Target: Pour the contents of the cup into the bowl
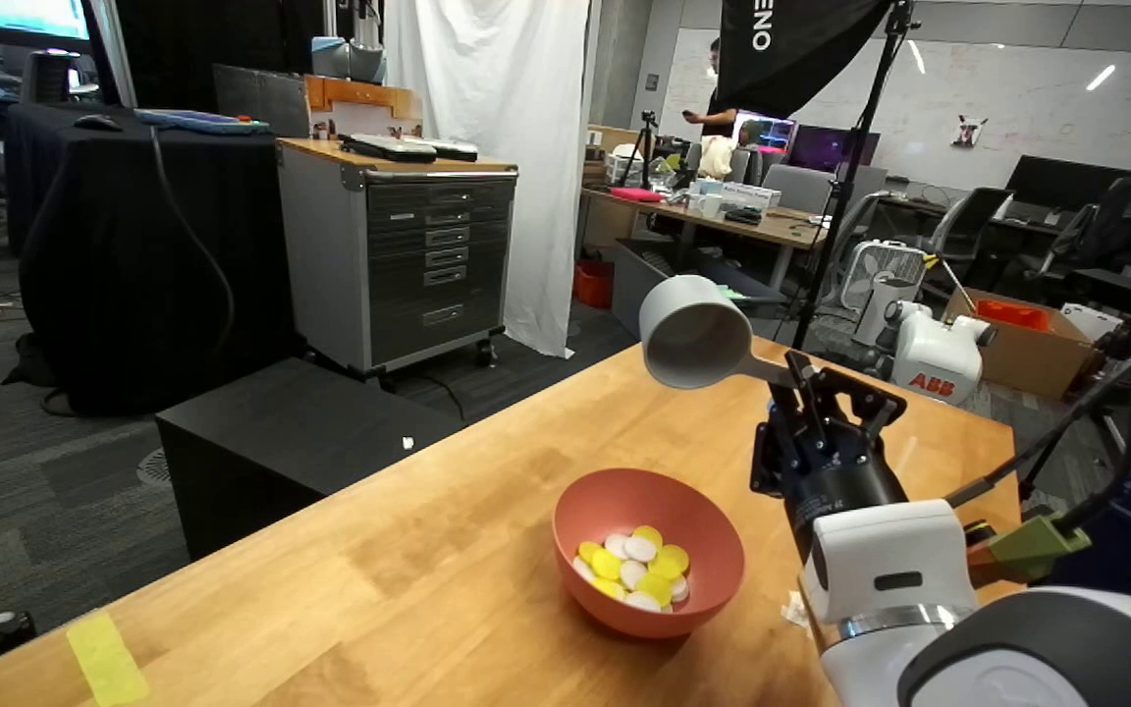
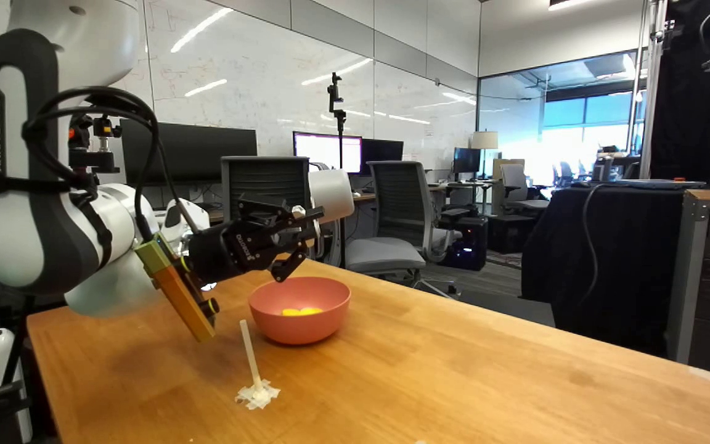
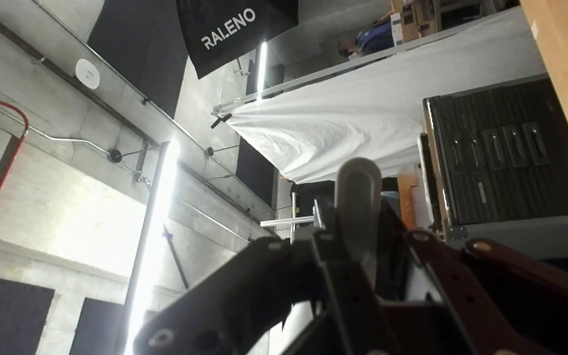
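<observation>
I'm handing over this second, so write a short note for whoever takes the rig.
Gripper: closed on the handle of the grey cup; cup raised and tipped sideways.
Bowl: upright on the table, yellow and white discs inside.
Done: pouring, it seems; no discs show in the cup's visible inside.
Left: perhaps only setting the cup down and letting go.

The table (image 1: 408, 570) is made of light wood. In an exterior view, a pink bowl (image 1: 634, 499) stands on it at lower centre, and yellow tape (image 1: 107, 660) lies at lower left. In an exterior view, left of lower centre, a pale stick (image 2: 249, 353) rises from a white patch (image 2: 257, 398).
</observation>
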### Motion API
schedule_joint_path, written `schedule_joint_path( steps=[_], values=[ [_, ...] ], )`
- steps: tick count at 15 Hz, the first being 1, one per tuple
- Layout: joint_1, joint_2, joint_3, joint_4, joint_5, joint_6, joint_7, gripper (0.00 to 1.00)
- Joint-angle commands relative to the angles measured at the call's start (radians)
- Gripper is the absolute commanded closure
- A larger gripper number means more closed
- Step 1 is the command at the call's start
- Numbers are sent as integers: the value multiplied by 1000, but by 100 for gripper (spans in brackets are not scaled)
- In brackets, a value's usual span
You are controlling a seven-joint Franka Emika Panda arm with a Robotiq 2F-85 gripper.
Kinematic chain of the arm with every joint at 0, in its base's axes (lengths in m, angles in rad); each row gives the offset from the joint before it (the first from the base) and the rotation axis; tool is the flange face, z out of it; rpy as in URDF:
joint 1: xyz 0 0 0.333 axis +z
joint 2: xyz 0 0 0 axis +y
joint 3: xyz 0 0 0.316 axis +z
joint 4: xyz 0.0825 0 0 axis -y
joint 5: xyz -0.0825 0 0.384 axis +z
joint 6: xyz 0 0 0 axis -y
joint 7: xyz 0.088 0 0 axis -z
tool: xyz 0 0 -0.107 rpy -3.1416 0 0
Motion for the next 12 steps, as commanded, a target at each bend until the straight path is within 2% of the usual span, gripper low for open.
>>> schedule_joint_path(
  steps=[1,12],
  values=[
    [-3,5,3,-16,-33,-56,20,89],
    [-28,-13,14,-19,-15,-23,26,89]
  ],
)
